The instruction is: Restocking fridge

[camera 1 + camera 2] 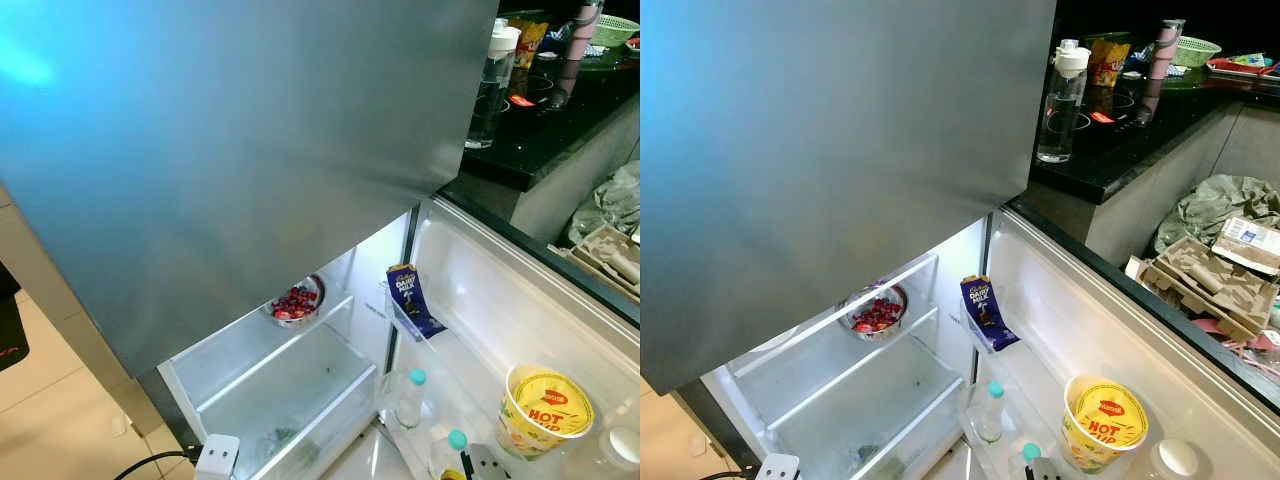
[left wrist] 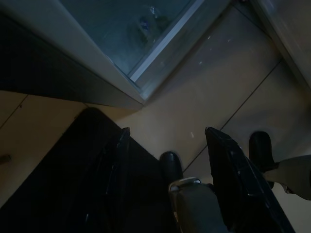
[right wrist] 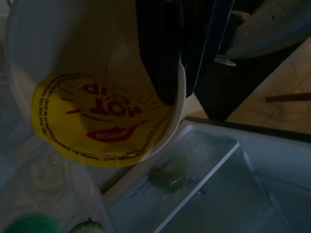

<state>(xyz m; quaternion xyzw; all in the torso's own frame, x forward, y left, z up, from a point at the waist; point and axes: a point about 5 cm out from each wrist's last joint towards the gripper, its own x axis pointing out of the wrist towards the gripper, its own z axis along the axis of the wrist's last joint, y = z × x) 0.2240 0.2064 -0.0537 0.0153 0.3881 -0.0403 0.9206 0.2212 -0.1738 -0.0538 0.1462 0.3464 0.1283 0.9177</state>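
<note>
The fridge's lower compartment stands open below the shut grey upper door (image 1: 250, 150). In its door shelf (image 1: 470, 300) a yellow-lidded hot cup of noodles (image 1: 545, 410) stands upright. Higher on the door sits a blue chocolate pack (image 1: 410, 298). Two green-capped bottles (image 1: 411, 395) stand in the bottom door rack. A bowl of red fruit (image 1: 296, 301) rests on the inner shelf. My right gripper (image 3: 177, 94) is shut on the cup's rim (image 3: 97, 121), holding it. My left gripper (image 2: 167, 133) hangs open over the floor by the fridge's base.
A clear crisper drawer (image 1: 290, 400) with something green in it sits at the fridge bottom. A black counter (image 1: 560, 120) on the right carries a clear bottle (image 1: 492, 85). Cardboard scraps (image 1: 1210, 275) lie behind the door. A white part of my left arm hangs over the floor.
</note>
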